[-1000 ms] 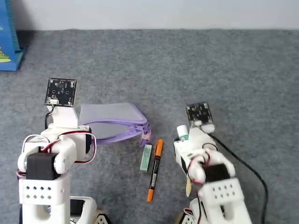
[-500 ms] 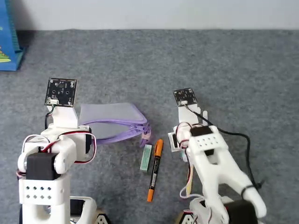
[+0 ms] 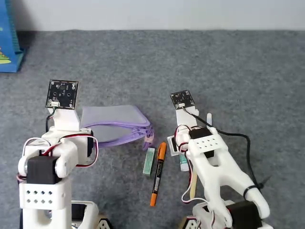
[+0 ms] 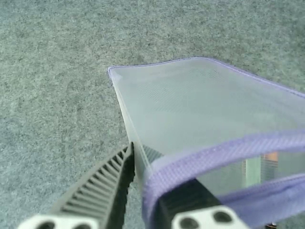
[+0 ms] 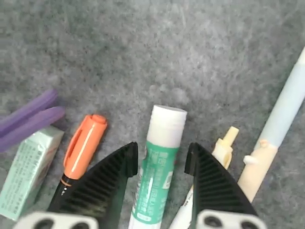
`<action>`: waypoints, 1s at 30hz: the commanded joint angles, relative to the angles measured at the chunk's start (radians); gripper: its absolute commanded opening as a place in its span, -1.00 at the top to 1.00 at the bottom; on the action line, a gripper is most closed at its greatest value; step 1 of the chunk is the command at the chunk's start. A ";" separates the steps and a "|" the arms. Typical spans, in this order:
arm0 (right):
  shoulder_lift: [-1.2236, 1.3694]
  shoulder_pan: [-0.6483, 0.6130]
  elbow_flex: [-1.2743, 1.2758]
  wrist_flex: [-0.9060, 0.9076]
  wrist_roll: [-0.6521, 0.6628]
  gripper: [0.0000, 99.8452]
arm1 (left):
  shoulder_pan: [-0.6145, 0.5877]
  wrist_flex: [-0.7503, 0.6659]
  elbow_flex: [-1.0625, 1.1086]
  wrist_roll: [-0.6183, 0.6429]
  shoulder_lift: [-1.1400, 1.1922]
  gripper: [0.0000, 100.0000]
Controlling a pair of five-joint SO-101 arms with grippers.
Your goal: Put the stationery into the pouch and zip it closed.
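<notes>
A translucent lavender pouch [image 3: 114, 121] is held up off the grey carpet by its corner, its purple zip edge [image 4: 224, 150] gaping. My left gripper [image 4: 138, 174] is shut on the pouch's [image 4: 200, 102] corner. My right gripper [image 5: 161, 149] hangs open over a green and white glue stick [image 5: 159, 162], one finger on each side of it. Beside the glue stick [image 3: 184, 163] lie an orange marker [image 3: 158, 172], a pale green eraser [image 3: 149, 161] and a cream pen [image 3: 192, 183]. A pale blue pen [image 5: 281, 117] lies on the far side of the cream pen [image 5: 223, 147].
The purple zip pulls [image 3: 149, 135] point toward the eraser [image 5: 26, 167] and the marker [image 5: 83, 145]. A blue box [image 3: 8, 38] stands at the far left edge. Open carpet stretches behind both arms. A black cable [image 3: 240, 140] trails from the right arm.
My right arm has turned and opened its gripper, bringing it down over the glue stick. The left arm and the pouch have stayed still.
</notes>
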 commanded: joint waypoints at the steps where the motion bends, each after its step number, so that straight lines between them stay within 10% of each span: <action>1: 0.002 -0.001 -0.060 -0.018 0.008 0.65 | -0.002 0.006 -0.024 0.009 -0.002 0.98; 18: 0.229 -0.001 -0.198 -0.042 0.011 0.97 | -0.002 0.005 -0.013 0.009 -0.002 0.98; 30: -0.292 -0.010 -0.198 0.277 0.006 0.98 | -0.002 0.002 -0.013 0.009 -0.002 0.98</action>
